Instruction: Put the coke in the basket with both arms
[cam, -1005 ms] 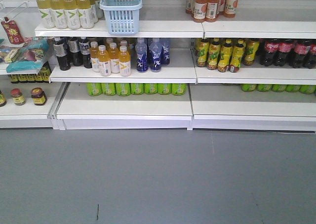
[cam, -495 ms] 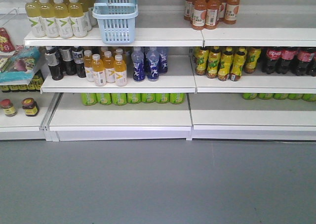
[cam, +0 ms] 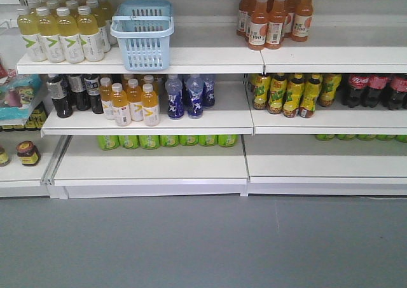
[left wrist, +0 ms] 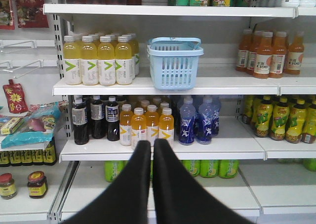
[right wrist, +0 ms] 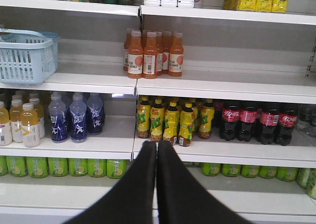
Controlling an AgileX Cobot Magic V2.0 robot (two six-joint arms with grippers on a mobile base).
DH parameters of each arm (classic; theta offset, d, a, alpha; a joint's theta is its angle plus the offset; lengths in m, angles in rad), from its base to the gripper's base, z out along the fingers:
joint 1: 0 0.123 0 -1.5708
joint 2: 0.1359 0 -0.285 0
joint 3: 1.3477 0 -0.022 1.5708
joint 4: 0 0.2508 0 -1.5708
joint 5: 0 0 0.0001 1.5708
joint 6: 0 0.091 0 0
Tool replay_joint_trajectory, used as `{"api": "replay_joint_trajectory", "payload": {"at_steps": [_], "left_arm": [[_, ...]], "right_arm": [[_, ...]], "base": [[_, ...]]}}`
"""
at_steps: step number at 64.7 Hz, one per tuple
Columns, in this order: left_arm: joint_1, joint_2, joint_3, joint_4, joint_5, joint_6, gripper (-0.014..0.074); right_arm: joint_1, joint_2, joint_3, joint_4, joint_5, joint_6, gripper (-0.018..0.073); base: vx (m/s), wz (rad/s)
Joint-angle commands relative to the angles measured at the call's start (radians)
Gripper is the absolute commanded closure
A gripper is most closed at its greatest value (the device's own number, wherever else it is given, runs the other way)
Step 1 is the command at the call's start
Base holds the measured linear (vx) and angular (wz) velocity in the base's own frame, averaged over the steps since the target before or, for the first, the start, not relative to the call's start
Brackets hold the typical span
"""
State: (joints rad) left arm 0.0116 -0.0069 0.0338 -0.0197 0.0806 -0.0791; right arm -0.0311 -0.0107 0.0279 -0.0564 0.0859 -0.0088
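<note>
- The left hand (left wrist: 151, 144) points at a stocked shop shelf, its two black fingers drawn together to a hairline gap, holding nothing.
- The light blue basket (left wrist: 175, 63) stands upright on the upper shelf, above the left hand and slightly to its right, well apart from the fingertips.
- Pale yellow bottles (left wrist: 98, 58) stand in rows just beside the basket, up and to the left of the left hand.
- Small orange bottles (left wrist: 145, 127) sit on the middle shelf straight beyond the left hand's tips, with blue bottles (left wrist: 197, 120) to the right of them and dark bottles (left wrist: 91, 117) to the left.
- The right hand (right wrist: 157, 144) is likewise pressed closed and grips nothing.
- Yellow-labelled bottles (right wrist: 173, 120) stand directly beyond the right hand's tips; cola bottles (right wrist: 256, 120) with red labels line the same shelf to the right.
- Amber bottles (right wrist: 153, 53) stand on the shelf above the right hand, and the basket sits far to its upper left.
- Green bottles (right wrist: 59, 167) lie along the low shelf to the right hand's left.
- In the front view neither hand shows, only the shelving above a grey floor (cam: 203, 243).
</note>
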Motion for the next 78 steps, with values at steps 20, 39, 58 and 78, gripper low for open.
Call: {"api": "replay_joint_trajectory", "payload": {"at_steps": [20, 39, 58, 78], "left_arm": [[-0.002, -0.02, -0.001, -0.008, -0.069, -0.011, 0.0604], [-0.002, -0.02, -0.001, -0.008, -0.069, -0.011, 0.0604], [-0.002, -0.02, -0.001, -0.008, -0.069, -0.011, 0.0604], [-0.002, -0.02, -0.001, -0.008, -0.069, -0.011, 0.0604]], "right_arm": [[-0.006, -0.018, 0.011, -0.002, -0.071, -0.004, 0.0568], [-0.006, -0.018, 0.011, -0.002, -0.071, -0.004, 0.0568], [-0.006, -0.018, 0.011, -0.002, -0.071, -0.004, 0.0568], [-0.006, -0.018, 0.011, -0.002, -0.072, -0.004, 0.0568]], "base": [[0.19, -0.03], [0.19, 0.0], [0.18, 0.01], [0.17, -0.03]]}}
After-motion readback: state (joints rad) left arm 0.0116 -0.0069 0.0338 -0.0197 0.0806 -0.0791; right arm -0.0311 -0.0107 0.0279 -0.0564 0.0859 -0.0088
